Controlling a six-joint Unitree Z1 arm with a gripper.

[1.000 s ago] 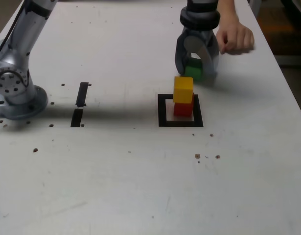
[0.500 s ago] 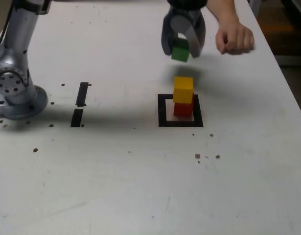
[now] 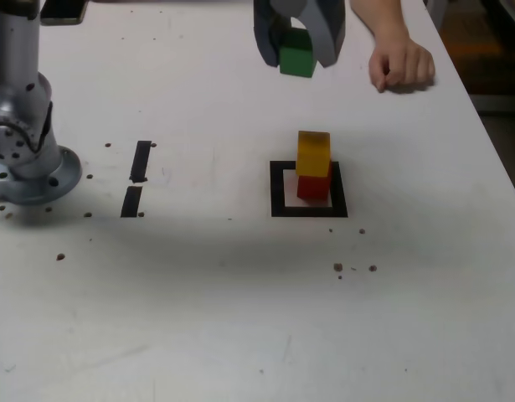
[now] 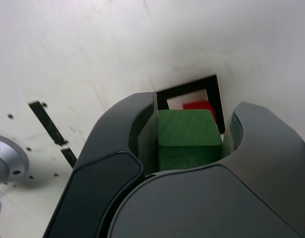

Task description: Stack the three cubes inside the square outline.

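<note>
Green cube [image 3: 296, 59] clamped between the jaws of the gripper [image 3: 296, 52], carried high over the table [image 3: 240, 318], yellow cube [image 3: 313, 153] stacked on red cube [image 3: 312, 187] inside the square outline [image 3: 278, 189], a hand [image 3: 401, 63] resting nearby.

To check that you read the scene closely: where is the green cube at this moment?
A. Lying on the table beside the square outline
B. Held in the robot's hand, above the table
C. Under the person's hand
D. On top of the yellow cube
B: the green cube sits between the jaws of the robot's hand, raised clear of the yellow cube.
</note>
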